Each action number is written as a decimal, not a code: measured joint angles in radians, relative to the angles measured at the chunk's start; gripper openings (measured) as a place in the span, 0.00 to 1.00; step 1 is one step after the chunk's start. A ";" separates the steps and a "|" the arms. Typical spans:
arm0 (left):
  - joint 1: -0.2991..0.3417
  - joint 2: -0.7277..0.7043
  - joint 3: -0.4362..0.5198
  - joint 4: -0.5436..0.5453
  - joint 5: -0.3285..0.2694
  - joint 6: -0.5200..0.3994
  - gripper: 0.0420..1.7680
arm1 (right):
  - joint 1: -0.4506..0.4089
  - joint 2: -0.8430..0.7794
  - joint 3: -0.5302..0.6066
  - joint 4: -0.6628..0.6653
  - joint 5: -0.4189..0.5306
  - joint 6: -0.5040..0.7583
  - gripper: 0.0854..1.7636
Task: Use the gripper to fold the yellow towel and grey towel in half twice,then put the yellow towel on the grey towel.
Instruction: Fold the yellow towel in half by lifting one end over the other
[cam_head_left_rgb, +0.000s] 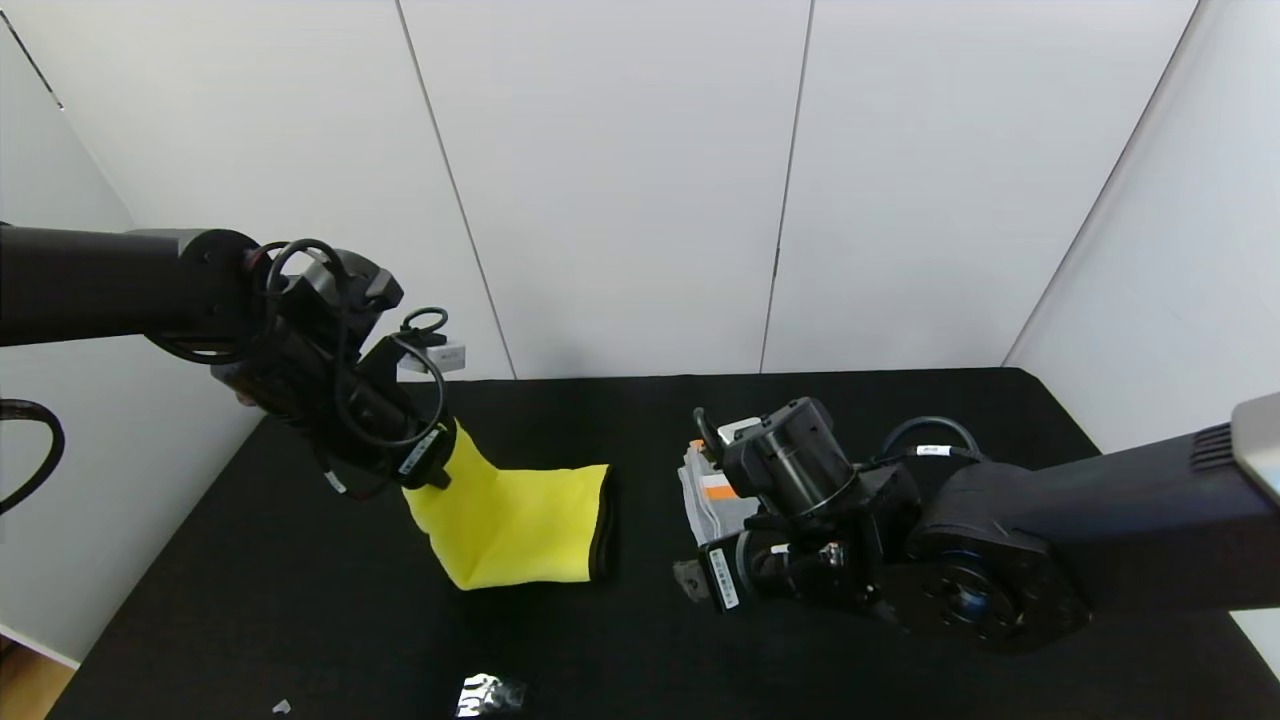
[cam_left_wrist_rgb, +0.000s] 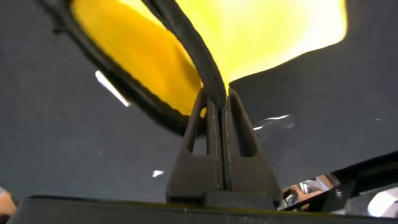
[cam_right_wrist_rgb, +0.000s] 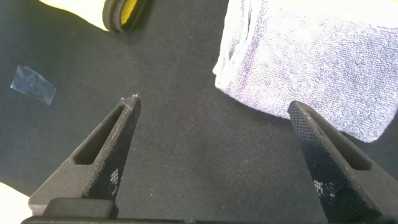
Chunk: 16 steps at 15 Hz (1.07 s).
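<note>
The yellow towel (cam_head_left_rgb: 520, 520) lies folded at mid-left of the black table, one corner lifted off the surface. My left gripper (cam_head_left_rgb: 445, 462) is shut on that raised corner; in the left wrist view its jaws pinch the towel's dark edge trim (cam_left_wrist_rgb: 208, 65), with yellow cloth (cam_left_wrist_rgb: 143, 56) hanging beyond. The grey towel (cam_head_left_rgb: 715, 500) lies folded at mid-table, orange band showing, mostly hidden behind my right arm. My right gripper (cam_right_wrist_rgb: 214, 109) hovers open over bare table, beside the near edge of the grey towel (cam_right_wrist_rgb: 317, 68), with nothing between its fingers (cam_right_wrist_rgb: 118, 134).
The table (cam_head_left_rgb: 300, 620) is covered in black cloth, with white wall panels behind it. A crumpled scrap of clear plastic (cam_head_left_rgb: 490, 693) lies near the front edge, and a small white scrap (cam_head_left_rgb: 281, 707) at front left. A small white box (cam_head_left_rgb: 440, 355) is mounted at my left arm's wrist.
</note>
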<state>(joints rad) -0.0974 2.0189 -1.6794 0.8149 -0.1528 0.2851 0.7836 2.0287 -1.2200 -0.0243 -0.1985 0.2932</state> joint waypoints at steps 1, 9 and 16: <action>-0.020 0.000 -0.001 0.000 0.000 -0.003 0.04 | -0.001 -0.001 0.000 0.000 0.000 0.000 0.97; -0.147 0.005 0.015 0.000 -0.006 -0.084 0.04 | -0.008 -0.003 0.004 0.002 -0.002 0.031 0.97; -0.225 0.044 0.033 -0.014 -0.016 -0.160 0.04 | -0.008 -0.003 0.015 0.001 -0.003 0.032 0.97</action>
<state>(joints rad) -0.3221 2.0628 -1.6466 0.8011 -0.1685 0.1251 0.7755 2.0257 -1.2051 -0.0228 -0.2011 0.3251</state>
